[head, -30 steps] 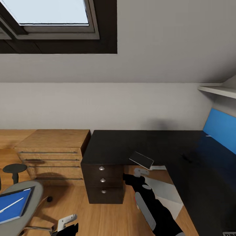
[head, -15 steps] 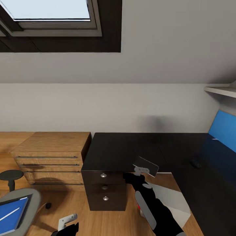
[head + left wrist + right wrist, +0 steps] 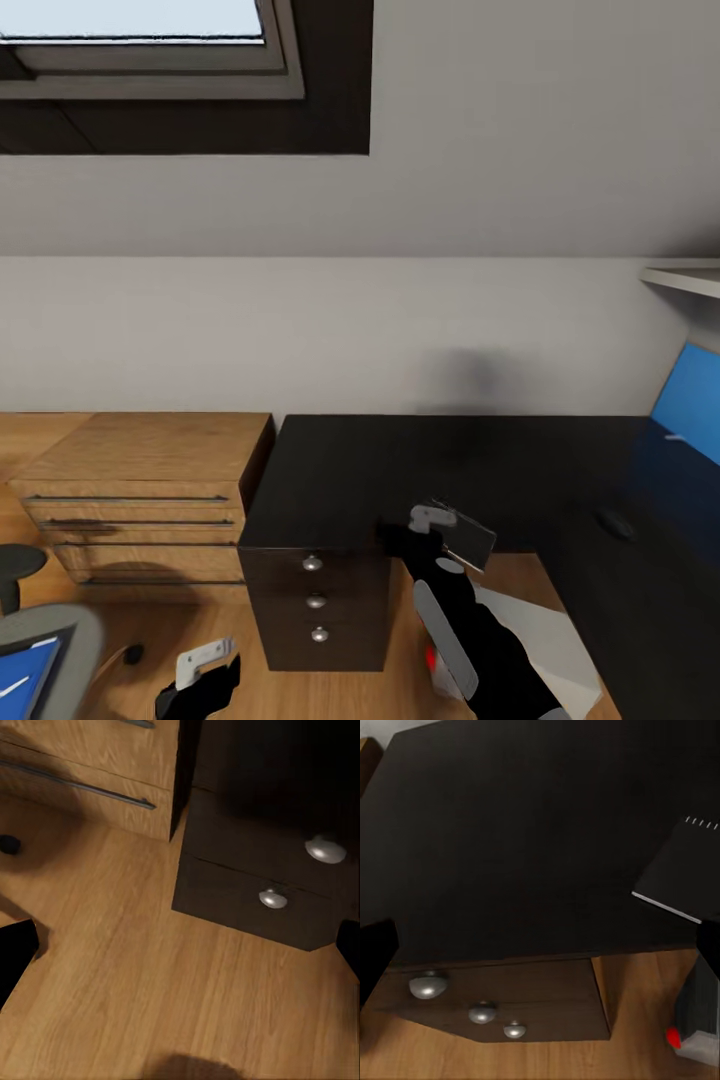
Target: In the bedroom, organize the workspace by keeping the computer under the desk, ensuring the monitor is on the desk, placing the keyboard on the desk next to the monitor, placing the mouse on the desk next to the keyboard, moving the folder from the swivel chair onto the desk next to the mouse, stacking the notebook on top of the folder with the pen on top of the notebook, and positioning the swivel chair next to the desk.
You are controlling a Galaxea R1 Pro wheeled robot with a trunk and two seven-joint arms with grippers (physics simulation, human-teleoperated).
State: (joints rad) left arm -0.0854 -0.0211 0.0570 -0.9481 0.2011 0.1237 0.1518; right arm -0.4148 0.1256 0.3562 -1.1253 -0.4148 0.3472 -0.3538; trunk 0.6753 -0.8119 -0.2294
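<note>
The notebook (image 3: pixel 466 540) is a thin dark slab with a pale edge and a row of tiny spiral holes (image 3: pixel 702 824) along one side. No readable writing on it. The right gripper (image 3: pixel 432 518) is open and empty off to one side of it, and the notebook lies at the front edge of the desk (image 3: pixel 400 465). That surface is matte black with a bright blue back panel (image 3: pixel 688 400). Under it sits a dark three-drawer unit (image 3: pixel 315 605) with round silvery knobs, beside a light-wood drawer chest (image 3: pixel 140 490). The light grey computer (image 3: pixel 540 640) stands on the wood floor below. Small dark mouse (image 3: pixel 612 524) sits further right. The left gripper (image 3: pixel 205 662) hangs low, fingers spread apart, near the swivel chair (image 3: pixel 45 650).
</note>
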